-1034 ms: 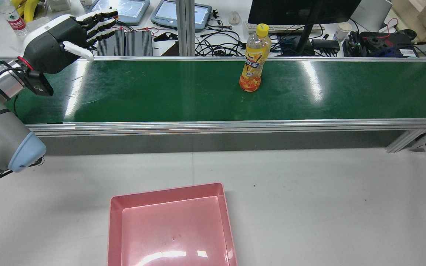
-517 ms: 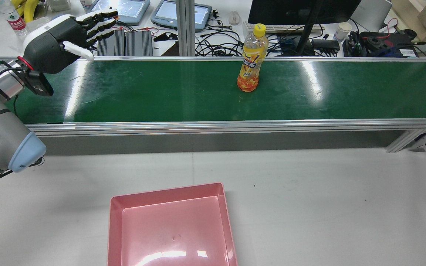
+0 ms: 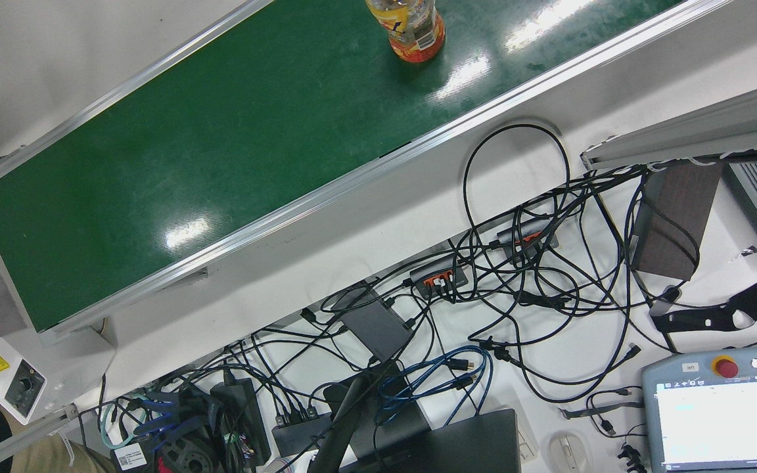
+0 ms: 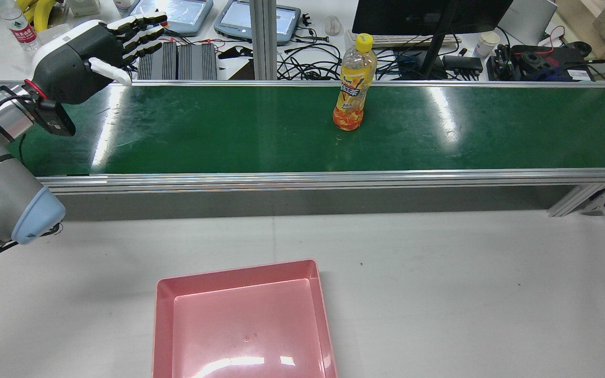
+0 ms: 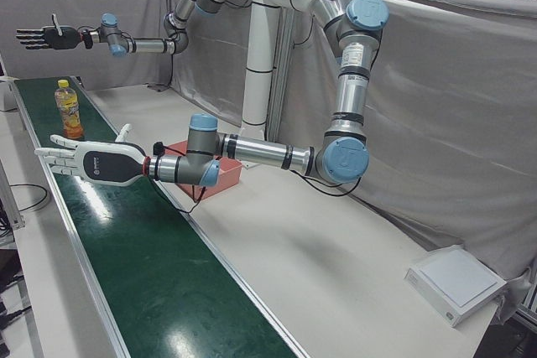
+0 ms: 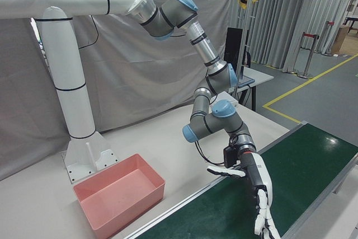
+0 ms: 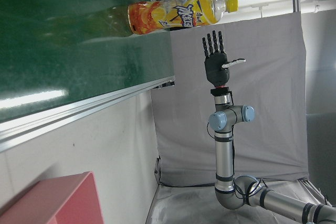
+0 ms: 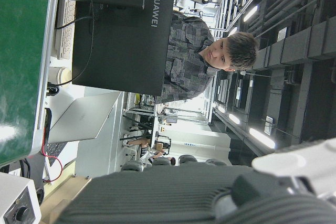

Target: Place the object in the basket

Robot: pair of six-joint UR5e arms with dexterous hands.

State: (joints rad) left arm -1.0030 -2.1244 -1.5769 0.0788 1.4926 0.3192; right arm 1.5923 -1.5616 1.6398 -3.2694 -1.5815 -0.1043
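An orange drink bottle (image 4: 353, 84) with a yellow cap stands upright on the green conveyor belt (image 4: 229, 131), about midway across its width; it also shows as the bottle (image 5: 67, 109) and the bottle (image 7: 178, 14). My left hand (image 4: 92, 58) hovers open over the belt's left end, fingers pointing along the belt toward the bottle, well short of it. The same left hand (image 6: 257, 194) appears from the front corner. My right hand (image 5: 46, 37) is raised beyond the bottle, open, fingers spread. The empty pink basket (image 4: 237, 270) sits on the white table before the belt.
Behind the belt lies a desk with a monitor (image 4: 428, 16), keyboard, tablets and tangled cables (image 3: 516, 282). A control box (image 3: 14, 387) sits at the belt's end. A person stands behind the monitor (image 8: 199, 51). The belt's aluminium rail (image 4: 302, 181) separates it from the table.
The bottle has travelled a little to the left along the belt in the rear view, toward my left hand. The left hand has stayed where it was.
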